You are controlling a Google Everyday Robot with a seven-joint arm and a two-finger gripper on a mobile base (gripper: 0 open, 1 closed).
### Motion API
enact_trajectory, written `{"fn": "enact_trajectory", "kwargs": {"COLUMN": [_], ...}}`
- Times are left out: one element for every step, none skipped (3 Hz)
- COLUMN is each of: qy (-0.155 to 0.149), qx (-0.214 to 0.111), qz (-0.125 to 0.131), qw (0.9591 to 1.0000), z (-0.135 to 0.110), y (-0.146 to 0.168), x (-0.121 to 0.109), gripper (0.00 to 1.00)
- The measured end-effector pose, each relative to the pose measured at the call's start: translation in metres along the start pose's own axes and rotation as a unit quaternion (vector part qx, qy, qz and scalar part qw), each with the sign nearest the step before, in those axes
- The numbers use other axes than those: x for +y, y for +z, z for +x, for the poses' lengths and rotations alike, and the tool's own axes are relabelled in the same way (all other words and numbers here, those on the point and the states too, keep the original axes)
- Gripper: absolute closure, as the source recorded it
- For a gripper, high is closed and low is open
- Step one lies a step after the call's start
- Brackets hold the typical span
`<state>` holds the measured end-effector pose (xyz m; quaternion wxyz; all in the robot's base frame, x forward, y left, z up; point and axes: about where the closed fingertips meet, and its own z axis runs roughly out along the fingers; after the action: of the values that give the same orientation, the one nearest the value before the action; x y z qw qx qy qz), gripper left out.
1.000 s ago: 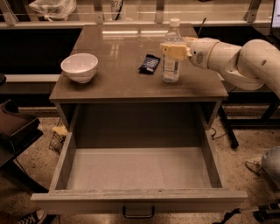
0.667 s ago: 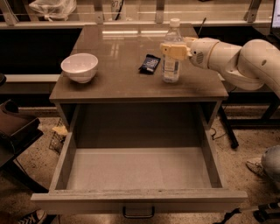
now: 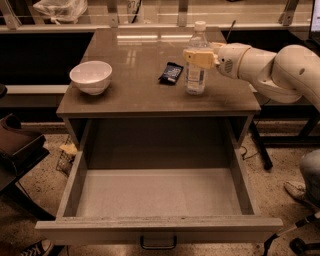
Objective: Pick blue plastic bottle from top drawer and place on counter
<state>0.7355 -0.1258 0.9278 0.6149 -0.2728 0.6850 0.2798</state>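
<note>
The blue plastic bottle (image 3: 195, 82) stands upright on the counter (image 3: 132, 92), right of the middle, with its white cap on top. My gripper (image 3: 198, 57) reaches in from the right. Its pale yellow fingers (image 3: 200, 58) clasp the bottle's upper body just below the neck. The bottle's base rests on the counter. The top drawer (image 3: 155, 192) is pulled fully open below the counter and nothing lies in it. Its dark handle (image 3: 158, 244) shows at the front.
A white bowl (image 3: 91, 76) sits on the counter's left side. A small dark packet (image 3: 171, 73) lies just left of the bottle. A rail with a plastic bag (image 3: 59, 8) runs behind the counter. A dark bin (image 3: 17, 142) stands at the left on the floor.
</note>
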Motion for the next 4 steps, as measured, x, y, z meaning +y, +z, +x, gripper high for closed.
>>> {"fn": "enact_trajectory", "kwargs": {"qy": [0.0,0.0,0.0,0.0], "qx": [0.0,0.0,0.0,0.0], "qz": [0.0,0.0,0.0,0.0], "qw": [1.0,1.0,1.0,1.0], "z": [0.0,-0.0001,-0.0002,-0.0003], "y": [0.0,0.0,0.0,0.0001], "x": [0.0,0.0,0.0,0.0], "gripper": [1.0,1.0,1.0,1.0]}}
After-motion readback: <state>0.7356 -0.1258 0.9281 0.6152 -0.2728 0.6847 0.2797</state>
